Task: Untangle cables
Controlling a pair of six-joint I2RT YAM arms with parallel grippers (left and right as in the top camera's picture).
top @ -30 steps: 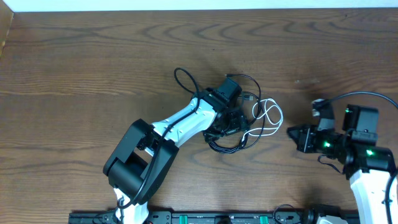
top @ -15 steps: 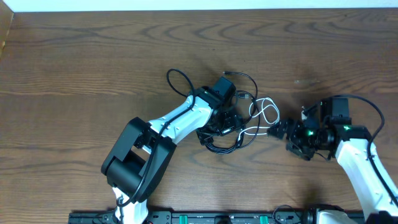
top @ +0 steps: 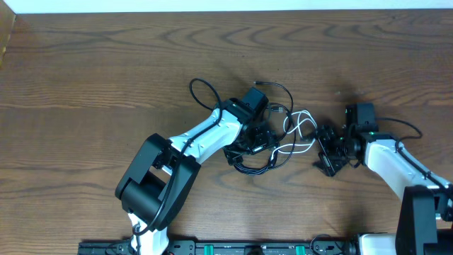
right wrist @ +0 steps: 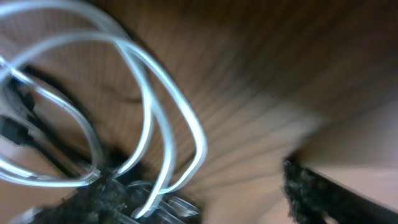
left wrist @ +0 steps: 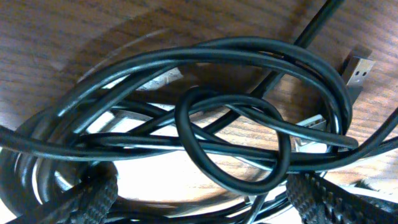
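Note:
The cables lie tangled at the table's middle. The black cable [top: 249, 164] is coiled in a small bundle, with one loop [top: 200, 88] sticking out to the right. The white cable [top: 303, 126] loops out of the bundle to the right. My left gripper [top: 249, 145] sits down on the bundle. In the left wrist view it is open [left wrist: 205, 208], its fingers [left wrist: 84, 200] straddling the knotted black cable [left wrist: 236, 143], with a USB plug [left wrist: 357, 68] at the far right. My right gripper [top: 323, 151] is open just right of the white loops. The white cable [right wrist: 155, 106] crosses near its left finger [right wrist: 99, 199].
A black equipment rail [top: 226, 248] with green lights runs along the table's front edge. A thicker black wire [top: 400, 122] arcs over the right arm. The table's far edge meets a white wall [top: 226, 6]. The right wrist view is motion-blurred.
My right arm has swung left to the white loops and its gripper has opened. The left arm shifted slightly left early on, nudging the bundle, then held still.

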